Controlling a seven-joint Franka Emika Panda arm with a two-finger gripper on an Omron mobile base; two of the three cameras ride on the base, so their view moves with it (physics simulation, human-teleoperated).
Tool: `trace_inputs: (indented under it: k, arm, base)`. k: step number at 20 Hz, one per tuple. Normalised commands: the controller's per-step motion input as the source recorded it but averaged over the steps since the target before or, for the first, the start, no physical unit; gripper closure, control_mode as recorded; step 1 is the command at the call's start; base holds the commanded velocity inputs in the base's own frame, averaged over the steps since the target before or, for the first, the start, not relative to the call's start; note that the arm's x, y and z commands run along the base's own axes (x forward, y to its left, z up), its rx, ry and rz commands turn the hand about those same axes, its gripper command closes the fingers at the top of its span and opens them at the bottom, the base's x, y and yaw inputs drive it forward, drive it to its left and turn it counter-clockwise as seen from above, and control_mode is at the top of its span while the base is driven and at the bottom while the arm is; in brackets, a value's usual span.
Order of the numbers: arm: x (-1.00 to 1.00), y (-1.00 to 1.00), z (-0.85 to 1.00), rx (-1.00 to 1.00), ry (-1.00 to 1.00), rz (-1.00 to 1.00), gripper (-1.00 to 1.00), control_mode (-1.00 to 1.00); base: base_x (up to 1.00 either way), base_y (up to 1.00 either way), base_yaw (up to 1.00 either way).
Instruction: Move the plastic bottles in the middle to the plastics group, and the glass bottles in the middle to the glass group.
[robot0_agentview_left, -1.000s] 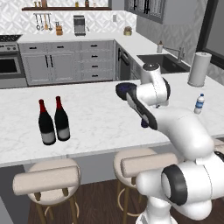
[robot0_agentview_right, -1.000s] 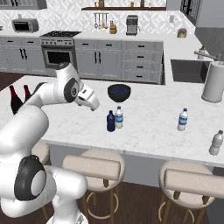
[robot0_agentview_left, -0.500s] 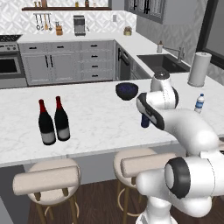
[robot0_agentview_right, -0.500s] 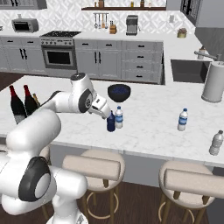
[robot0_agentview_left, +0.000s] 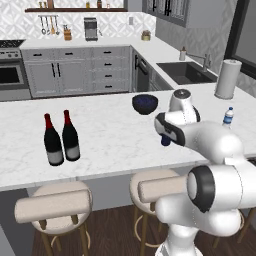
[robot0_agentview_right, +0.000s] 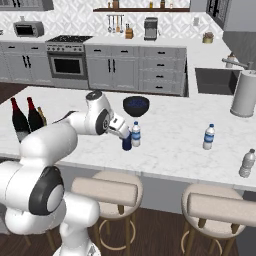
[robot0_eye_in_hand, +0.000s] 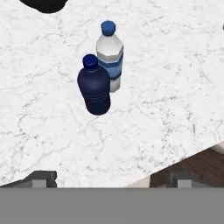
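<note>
Claw (robot0_eye_in_hand: 109, 177) spread wide and holding nothing, hovering above the marble counter (robot0_eye_in_hand: 175, 78), dark blue bottle (robot0_eye_in_hand: 93, 85) upright ahead of the fingertips, not between them, pale bottle with blue label (robot0_eye_in_hand: 110, 56) touching just behind it, blue bowl (robot0_agentview_right: 136, 105) farther back

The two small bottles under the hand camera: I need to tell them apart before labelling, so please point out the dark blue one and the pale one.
dark blue bottle (robot0_eye_in_hand: 94, 89): hand view, on its opaque body below the cap.
pale bottle (robot0_eye_in_hand: 110, 46): hand view, on its whitish shoulder above the blue label.
</note>
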Motion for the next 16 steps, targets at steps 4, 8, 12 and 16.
trace_inputs:
  k: [4,8,12,16]
  arm:
    - [0.43,0.00,0.00,0.02,0.00,0.00,-1.00,-1.00]
    - [0.58,0.00,0.00,0.04,0.00,0.00,-1.00,-1.00]
    - [0.50,-0.01,0.00,0.02,0.00,0.00,-1.00,-1.00]
    - [0.32,-0.18,0.00,0.02,0.01,0.00,-1.00,-1.00]
  base:
    - [0.00,0.00,0.00]
    - [0.00,0.00,0.00]
    - [0.00,0.00,0.00]
    - [0.00,0.00,0.00]
